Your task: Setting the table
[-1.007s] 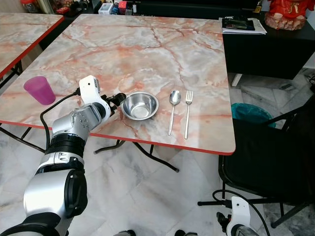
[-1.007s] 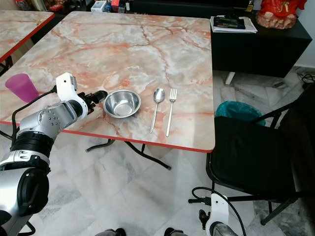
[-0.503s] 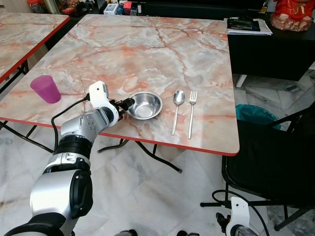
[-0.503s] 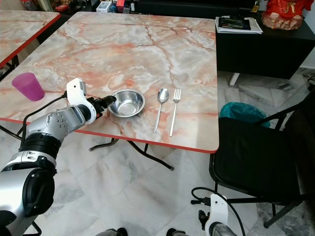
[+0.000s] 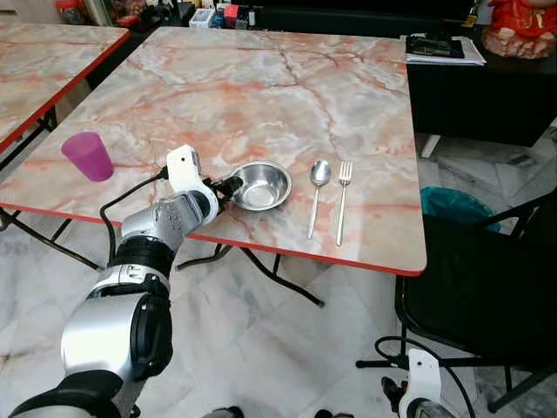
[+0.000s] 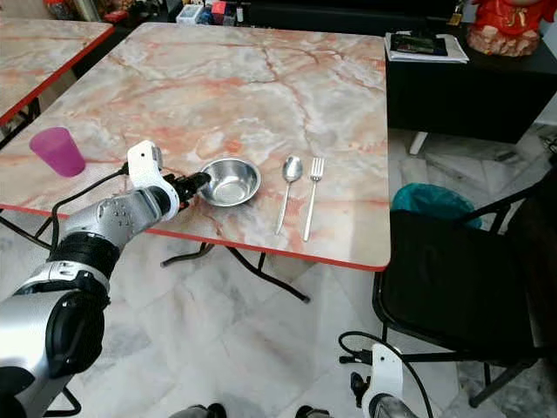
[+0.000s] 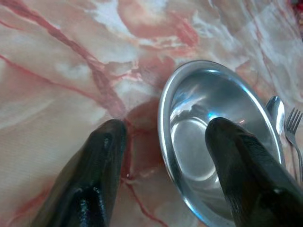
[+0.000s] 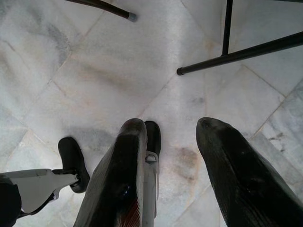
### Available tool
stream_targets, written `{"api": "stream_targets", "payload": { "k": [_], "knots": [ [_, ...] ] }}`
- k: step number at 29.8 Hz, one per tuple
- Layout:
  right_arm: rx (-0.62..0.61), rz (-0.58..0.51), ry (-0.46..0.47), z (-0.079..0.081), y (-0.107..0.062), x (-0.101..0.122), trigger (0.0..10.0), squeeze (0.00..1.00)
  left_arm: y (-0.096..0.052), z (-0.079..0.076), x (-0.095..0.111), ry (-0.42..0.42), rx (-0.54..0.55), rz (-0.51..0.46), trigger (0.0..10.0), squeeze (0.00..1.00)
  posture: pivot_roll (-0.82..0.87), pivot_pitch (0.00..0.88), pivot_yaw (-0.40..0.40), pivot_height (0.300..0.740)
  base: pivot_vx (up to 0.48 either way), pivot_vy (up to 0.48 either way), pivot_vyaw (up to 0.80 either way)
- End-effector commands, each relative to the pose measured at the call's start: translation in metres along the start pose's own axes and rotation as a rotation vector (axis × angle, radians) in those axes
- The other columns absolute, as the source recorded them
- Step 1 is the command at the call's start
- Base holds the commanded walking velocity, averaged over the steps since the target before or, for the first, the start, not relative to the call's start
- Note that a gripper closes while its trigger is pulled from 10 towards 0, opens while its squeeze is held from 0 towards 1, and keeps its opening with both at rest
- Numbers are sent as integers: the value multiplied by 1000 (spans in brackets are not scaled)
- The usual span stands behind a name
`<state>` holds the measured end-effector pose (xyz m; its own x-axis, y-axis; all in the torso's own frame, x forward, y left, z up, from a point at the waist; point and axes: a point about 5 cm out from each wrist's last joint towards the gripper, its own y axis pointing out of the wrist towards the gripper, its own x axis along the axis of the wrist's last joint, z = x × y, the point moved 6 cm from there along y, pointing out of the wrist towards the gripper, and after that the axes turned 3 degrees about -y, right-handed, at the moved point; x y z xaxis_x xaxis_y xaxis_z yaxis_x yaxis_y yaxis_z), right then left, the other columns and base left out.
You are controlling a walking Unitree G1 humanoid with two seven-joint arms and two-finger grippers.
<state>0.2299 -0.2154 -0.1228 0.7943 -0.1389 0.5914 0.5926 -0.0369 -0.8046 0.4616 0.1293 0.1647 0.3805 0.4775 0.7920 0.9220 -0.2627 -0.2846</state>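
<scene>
While its spread fingers straddle the round steel bowl's (image 5: 258, 184) rim — unclenched — left hand (image 7: 163, 137) hovers just above marble.

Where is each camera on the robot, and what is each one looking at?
Left eye view: on the head, looking down at the table; the left arm reaches to the bowl.
Right eye view: beside it on the head, same scene.
Left wrist view: on the left wrist, looking along its open fingers straddling the bowl's rim.
Right wrist view: on the right wrist, looking down at the floor.
Both eyes share bowl, spoon, fork.
</scene>
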Motion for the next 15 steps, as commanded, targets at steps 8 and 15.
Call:
{"api": "stream_targets", "payload": {
  "k": [8, 15],
  "knots": [
    [-5, 6, 14, 0, 0, -3, 10000, 0, 6, -10, -5, -70, -6, 0, 10000, 0, -16, 143, 33, 736, 0, 0, 0],
    [-8, 6, 18, 0, 0, -3, 10000, 0, 8, -13, -7, -62, 2, 1, 10000, 0, -21, 151, 36, 736, 0, 0, 0]
  ]
}}
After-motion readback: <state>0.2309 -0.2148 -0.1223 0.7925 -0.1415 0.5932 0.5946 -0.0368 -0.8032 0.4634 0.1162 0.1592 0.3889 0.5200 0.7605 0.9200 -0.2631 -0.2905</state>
